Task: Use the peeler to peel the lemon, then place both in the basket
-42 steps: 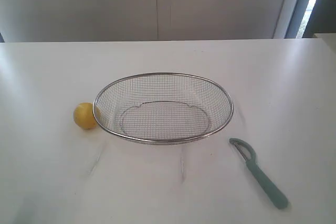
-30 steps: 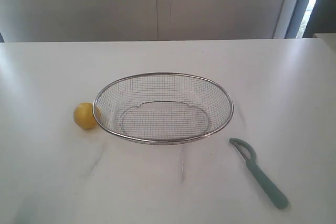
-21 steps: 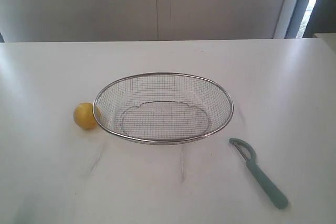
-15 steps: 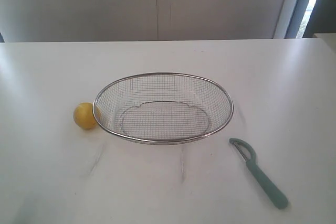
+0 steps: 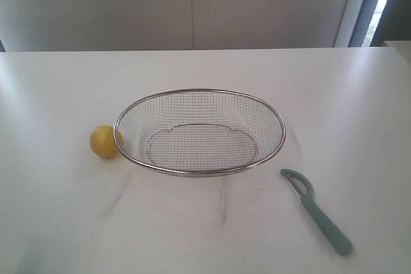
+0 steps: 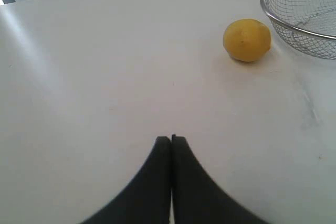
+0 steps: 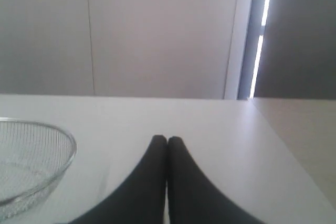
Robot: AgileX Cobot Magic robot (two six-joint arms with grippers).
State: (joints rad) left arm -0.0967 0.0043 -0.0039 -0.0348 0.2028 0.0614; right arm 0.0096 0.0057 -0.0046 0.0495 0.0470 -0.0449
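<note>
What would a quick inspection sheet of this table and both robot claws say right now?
Surface: white table, with faint scuff marks.
Job's things: lemon whole, outside the basket by its left rim, contact unclear; basket holds nothing; peeler lies flat on the table, right of the basket and nearer the camera, apart from it.
Clutter: nothing seen.
Grippers: left gripper shut, holding nothing, short of the lemon; right gripper shut, holding nothing.
Cables: nothing seen.
Surroundings: pale wall behind the table; bright window strip at right.
</note>
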